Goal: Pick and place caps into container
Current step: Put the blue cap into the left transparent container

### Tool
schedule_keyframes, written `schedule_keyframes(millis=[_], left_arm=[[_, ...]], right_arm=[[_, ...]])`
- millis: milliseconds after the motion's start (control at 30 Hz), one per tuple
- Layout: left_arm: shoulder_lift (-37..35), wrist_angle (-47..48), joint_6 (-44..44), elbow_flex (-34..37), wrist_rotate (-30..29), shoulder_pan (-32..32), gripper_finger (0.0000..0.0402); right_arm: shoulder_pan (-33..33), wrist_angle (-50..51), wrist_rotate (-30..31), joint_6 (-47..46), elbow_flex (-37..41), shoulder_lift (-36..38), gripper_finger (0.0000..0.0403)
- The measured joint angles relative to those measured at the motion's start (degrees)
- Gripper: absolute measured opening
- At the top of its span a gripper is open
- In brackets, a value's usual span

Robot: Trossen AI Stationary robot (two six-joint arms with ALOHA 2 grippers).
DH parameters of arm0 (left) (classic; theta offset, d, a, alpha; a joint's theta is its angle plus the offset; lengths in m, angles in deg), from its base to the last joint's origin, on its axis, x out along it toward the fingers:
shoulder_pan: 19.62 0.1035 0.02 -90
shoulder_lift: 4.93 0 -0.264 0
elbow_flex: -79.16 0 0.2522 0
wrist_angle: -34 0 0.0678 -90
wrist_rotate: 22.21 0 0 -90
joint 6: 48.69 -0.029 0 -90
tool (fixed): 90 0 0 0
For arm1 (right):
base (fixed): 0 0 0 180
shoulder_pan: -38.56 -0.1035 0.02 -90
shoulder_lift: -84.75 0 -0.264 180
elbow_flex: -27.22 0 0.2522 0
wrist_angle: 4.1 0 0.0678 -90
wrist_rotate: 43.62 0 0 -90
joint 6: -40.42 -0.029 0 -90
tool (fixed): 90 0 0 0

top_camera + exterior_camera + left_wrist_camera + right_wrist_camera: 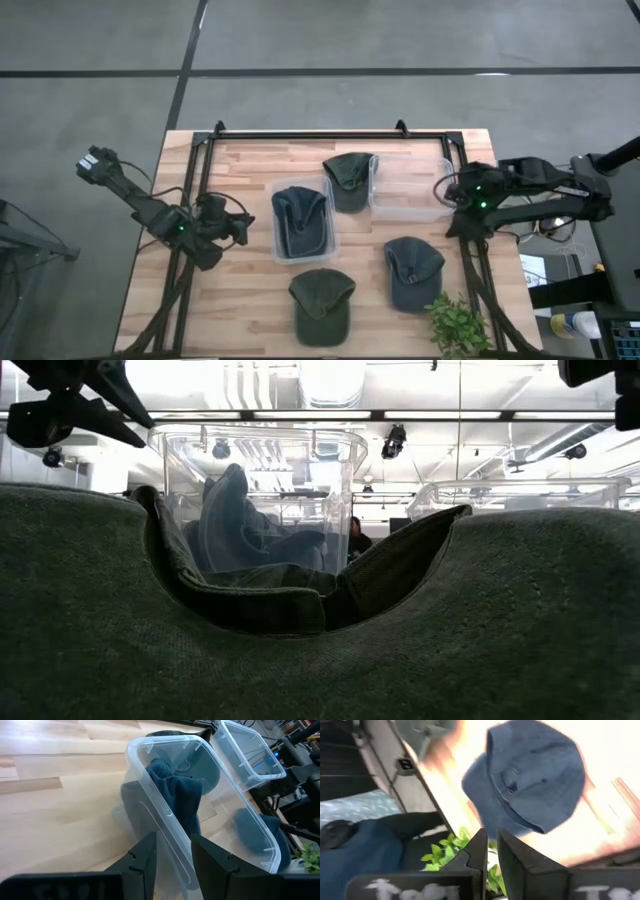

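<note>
A clear container [300, 222] stands mid-table with a slate-blue cap [175, 795] slumped inside it. My left gripper [172, 865] hovers open just left of this container, with nothing between its fingers. An olive cap [350, 180] lies beyond it, against the left rim of a second clear container [412, 192]. Another slate-blue cap [535, 775] lies flat on the table at the right, and a second olive cap [322, 305] lies near the front edge. My right gripper [490, 852] is shut, holds nothing, and hangs by the table's right rail above that blue cap.
A small green plant [458, 325] stands at the table's front right corner. Black frame rails [330, 133] run along the far edge and down both sides. In the low view the near olive cap [300, 660] fills the foreground. Bare wood [230, 300] lies at the front left.
</note>
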Motion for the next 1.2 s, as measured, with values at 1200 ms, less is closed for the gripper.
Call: schedule_keyframes(millis=[1200], left_arm=[[0.0,0.0,-0.6,0.0,1.0,0.0,0.0114]], right_arm=[[-52.2,-12.3,25.5,-59.5,5.9,-23.8,0.0038]])
